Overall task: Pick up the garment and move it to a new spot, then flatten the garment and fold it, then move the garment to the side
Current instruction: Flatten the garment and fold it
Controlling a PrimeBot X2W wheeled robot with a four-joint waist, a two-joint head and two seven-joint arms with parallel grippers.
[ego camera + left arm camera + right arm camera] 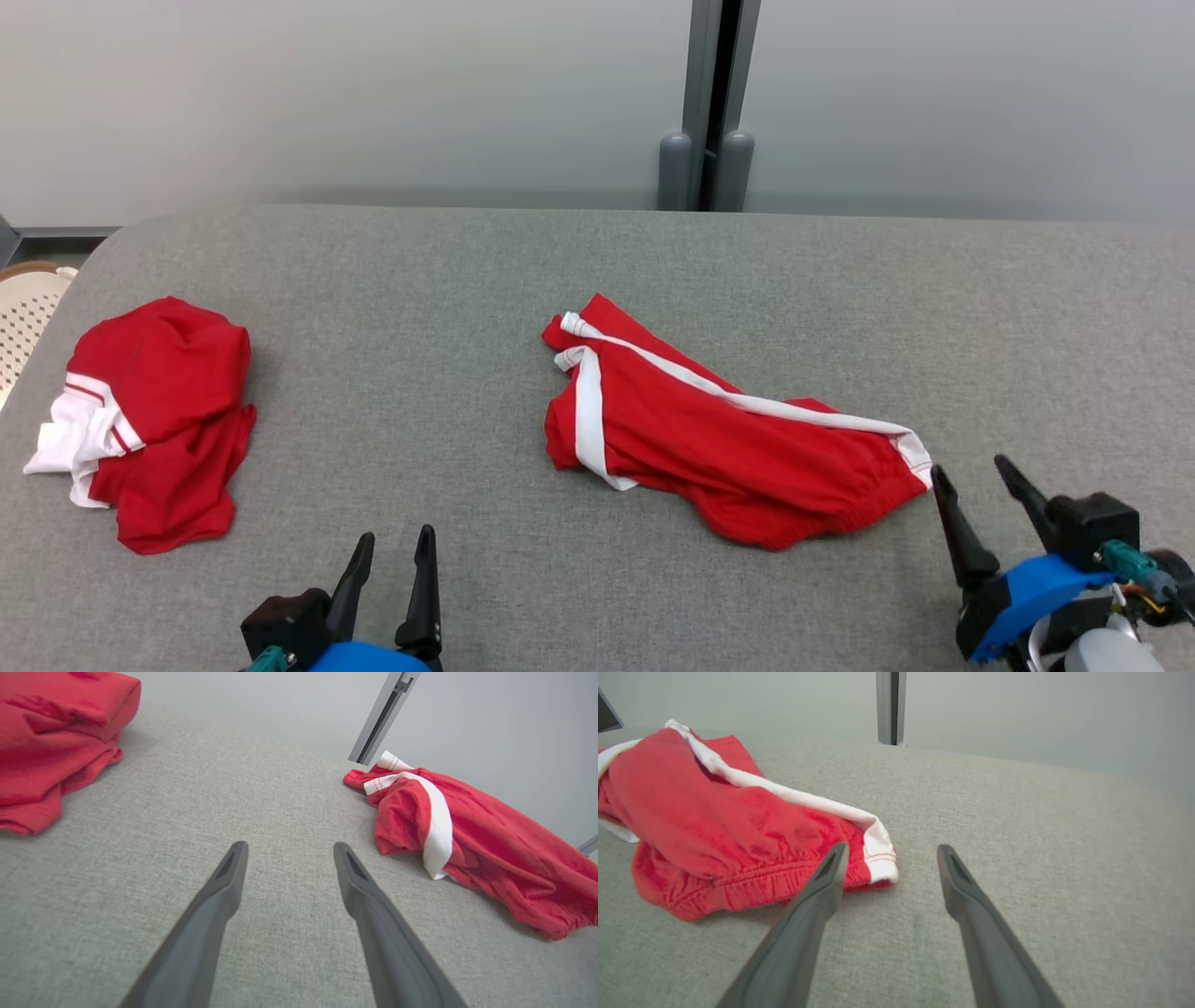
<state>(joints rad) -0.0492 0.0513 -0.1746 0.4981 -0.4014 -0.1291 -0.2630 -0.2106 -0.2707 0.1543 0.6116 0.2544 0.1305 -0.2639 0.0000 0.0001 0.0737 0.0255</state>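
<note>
While a second red bundle (pixel 159 411) lies heaped near the left end of the desk (pixel 448 280), the red garment (pixel 709 439) with its white stripe sprawls crumpled near the middle.

My right hand (pixel 969 465) sits at the garment's elastic waistband end, fingers spread wide and gripping nothing. One fingertip is just beside the white corner, and I cannot tell whether it touches. My left hand (pixel 397 533) hovers over bare grey cloth between the two heaps, fingers likewise apart and empty. A pale perforated basket (pixel 23 313) stands off the left edge.

Lab-like room: grey padded table (pixel 597 271) against frosted partition panels (pixel 373 93).
</note>
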